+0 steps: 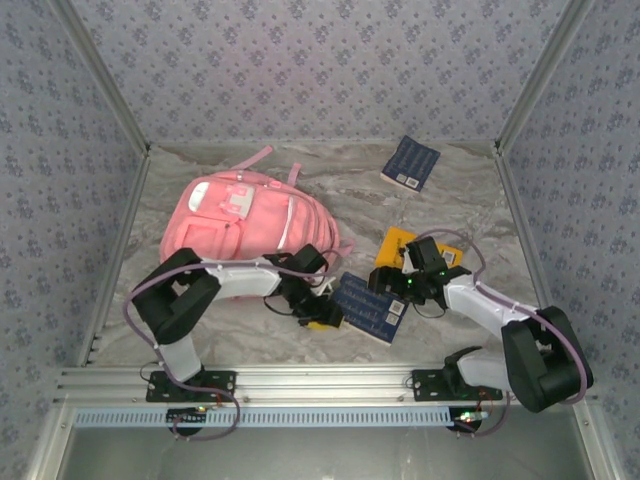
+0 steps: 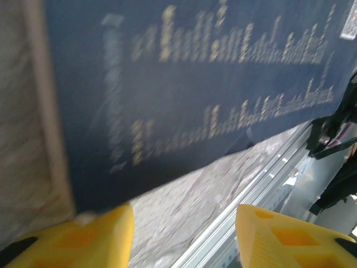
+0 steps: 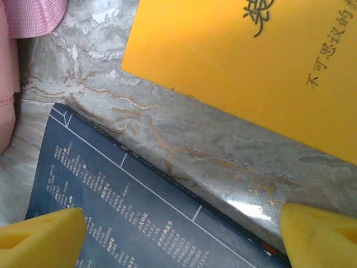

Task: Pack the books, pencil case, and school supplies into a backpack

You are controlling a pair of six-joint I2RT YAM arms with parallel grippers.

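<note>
The pink backpack (image 1: 245, 215) lies flat on the marble-patterned surface (image 1: 460, 205) at about 10 o'clock from the centre of the top view, its straps trailing toward 12 o'clock. A far navy book (image 1: 411, 163) rests alone at 1 o'clock, well apart from everything else. A near navy book (image 1: 368, 308) lies at 6 o'clock, between the two arms, and a yellow book (image 1: 397, 243) lies just beyond it, toward 1 o'clock.

The left gripper (image 1: 320, 318) sits at the 9 o'clock edge of the near navy book, just beside the lower corner of the backpack. In the left wrist view its yellow fingertips (image 2: 100, 237) stand apart with bare surface between them. The blurred dark cover runs across the picture above them, one corner close to the left-hand fingertip, and nothing is grasped. An aluminium rail (image 2: 251, 195) crosses at 4 o'clock.

The right gripper (image 1: 392, 283) hovers over the strip of surface between the yellow book and the near navy book. In the right wrist view its jaws are spread wide and released. The yellow cover is at 1 o'clock, the navy cover at 7 o'clock, and pink backpack fabric at 10 o'clock.
</note>
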